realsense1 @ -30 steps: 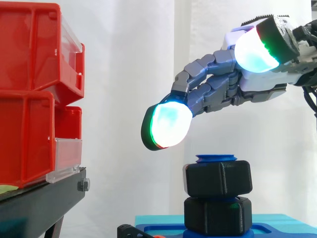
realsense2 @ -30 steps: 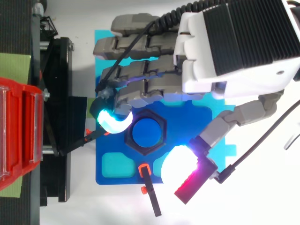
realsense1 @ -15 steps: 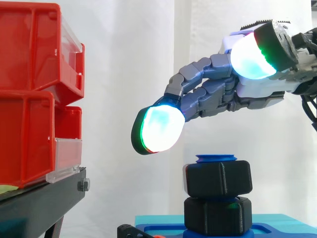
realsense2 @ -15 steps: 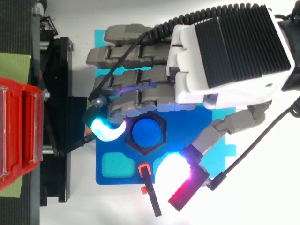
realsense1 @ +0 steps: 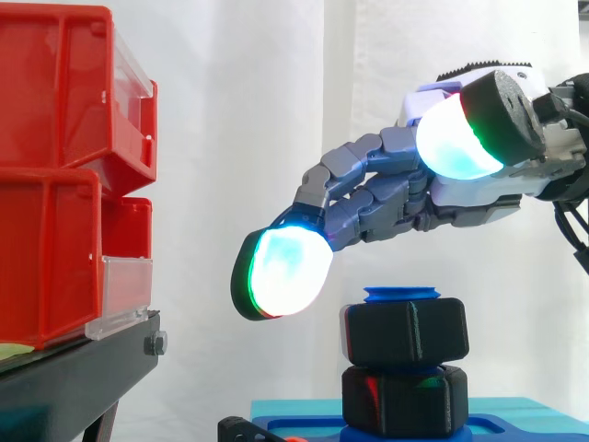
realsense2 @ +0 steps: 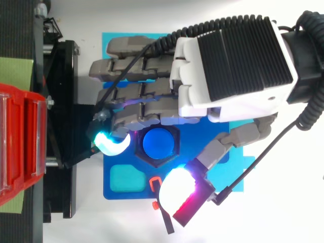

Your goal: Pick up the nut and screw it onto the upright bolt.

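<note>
A black hex nut (realsense1: 405, 331) sits near the top of the upright blue bolt (realsense1: 401, 295), above a second black nut (realsense1: 405, 398) at the bolt's foot. From above, the nut (realsense2: 158, 163) rings the blue bolt head (realsense2: 157, 143). My hand (realsense2: 228, 66) hovers over them with nothing in it, open, its fingers only gently bent. One glowing fingertip (realsense1: 281, 272) hangs just left of the nut and slightly above it. The thumb's pad (realsense1: 456, 138) is well above the nut; from above it (realsense2: 174, 190) lies on the near side of the bolt.
The bolt stands on a blue base plate (realsense2: 136, 190) with cyan pockets. Red bins (realsense1: 64, 184) are stacked on a black stand (realsense1: 74, 382) at the left. A thin black tool with an orange clip (realsense2: 164, 217) lies at the plate's front edge.
My hand has shifted left and sunk a little. Its leading fingertip went from above the nut's left edge to beside it, and the thumb came in closer to the bolt.
</note>
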Robot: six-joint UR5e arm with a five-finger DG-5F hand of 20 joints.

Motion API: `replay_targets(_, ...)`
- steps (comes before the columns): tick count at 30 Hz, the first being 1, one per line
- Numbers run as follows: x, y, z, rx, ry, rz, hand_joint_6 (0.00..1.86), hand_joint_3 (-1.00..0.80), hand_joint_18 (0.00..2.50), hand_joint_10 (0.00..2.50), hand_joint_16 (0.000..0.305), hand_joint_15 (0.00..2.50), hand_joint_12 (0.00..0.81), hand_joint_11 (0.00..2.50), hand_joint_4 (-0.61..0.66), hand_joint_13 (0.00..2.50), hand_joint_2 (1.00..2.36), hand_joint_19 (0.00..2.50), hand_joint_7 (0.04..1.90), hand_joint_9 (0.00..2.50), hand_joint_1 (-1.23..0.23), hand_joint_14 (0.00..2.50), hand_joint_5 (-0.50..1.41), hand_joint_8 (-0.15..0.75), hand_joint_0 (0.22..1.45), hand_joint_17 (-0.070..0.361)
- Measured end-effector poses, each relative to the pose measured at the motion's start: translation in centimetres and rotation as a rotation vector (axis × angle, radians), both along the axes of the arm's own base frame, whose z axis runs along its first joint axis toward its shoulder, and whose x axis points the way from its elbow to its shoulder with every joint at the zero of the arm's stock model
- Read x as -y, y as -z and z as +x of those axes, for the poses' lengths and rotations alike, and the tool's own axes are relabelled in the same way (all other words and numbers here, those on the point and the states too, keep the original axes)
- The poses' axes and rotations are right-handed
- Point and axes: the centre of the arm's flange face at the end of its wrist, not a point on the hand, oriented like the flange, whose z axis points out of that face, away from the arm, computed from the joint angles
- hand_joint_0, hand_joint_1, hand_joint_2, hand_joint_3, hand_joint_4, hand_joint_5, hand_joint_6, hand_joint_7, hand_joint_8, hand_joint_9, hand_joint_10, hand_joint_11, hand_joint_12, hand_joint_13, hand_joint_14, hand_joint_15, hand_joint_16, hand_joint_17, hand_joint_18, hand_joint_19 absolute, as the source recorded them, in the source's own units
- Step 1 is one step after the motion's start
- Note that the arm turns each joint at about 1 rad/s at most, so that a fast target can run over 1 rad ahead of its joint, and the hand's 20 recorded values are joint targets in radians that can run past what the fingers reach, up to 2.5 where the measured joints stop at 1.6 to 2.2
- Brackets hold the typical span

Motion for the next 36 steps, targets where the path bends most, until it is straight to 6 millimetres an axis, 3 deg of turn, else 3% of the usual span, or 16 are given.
replay_targets(21, 2.1, 0.4, -0.4, 0.017, 0.006, -0.051, 0.5, -0.5, 0.1, 0.0, 0.049, 0.0, 0.401, 0.0, 0.28, 0.4, 1.0, 0.0, 1.05, 0.79, -0.24, 0.0, -0.05, 0.312, 0.44, 0.111)
replay_targets(26, 2.6, 0.3, -0.3, 0.028, 0.009, -0.056, 0.5, -0.5, 0.23, 0.0, 0.046, 0.0, 0.384, 0.0, 0.24, 0.54, 1.0, 0.0, 1.16, 0.98, -0.25, 0.0, 0.0, 0.314, 0.46, 0.104)
replay_targets(28, 2.8, 0.2, -0.3, 0.033, 0.009, -0.059, 0.5, -0.5, 0.38, 0.0, 0.043, 0.0, 0.364, 0.03, 0.21, 0.69, 1.0, 0.0, 1.25, 1.2, -0.25, 0.0, 0.04, 0.299, 0.47, 0.096)
replay_targets(36, 3.3, 0.0, -0.3, 0.048, 0.014, -0.066, 0.5, -0.5, 0.73, 0.0, 0.035, 0.03, 0.305, 0.11, 0.14, 1.01, 1.0, 0.1, 1.42, 1.63, -0.26, 0.0, 0.1, 0.254, 0.5, 0.078)
